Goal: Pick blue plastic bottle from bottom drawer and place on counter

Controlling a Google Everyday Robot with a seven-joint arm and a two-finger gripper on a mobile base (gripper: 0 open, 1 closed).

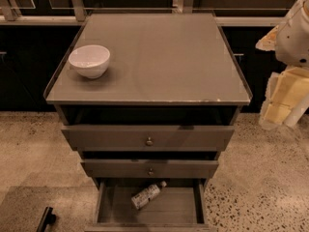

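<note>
The blue plastic bottle (pixel 146 195) lies on its side on the plank floor of the open bottom drawer (pixel 108 204), with its white cap pointing up and to the right. The counter (pixel 159 57) is the glossy cabinet top above it, chipped along the front edge. My gripper (pixel 280 105) hangs at the right edge of the view, beside the counter's right front corner and higher than the counter top. It is well away from the bottle and holds nothing that I can see.
A white bowl (pixel 90 60) stands on the counter's left side. The two upper drawers, with round metal knobs (pixel 149 141), are pulled partly out above the bottom drawer. A dark object (pixel 46 219) lies on the speckled floor at lower left.
</note>
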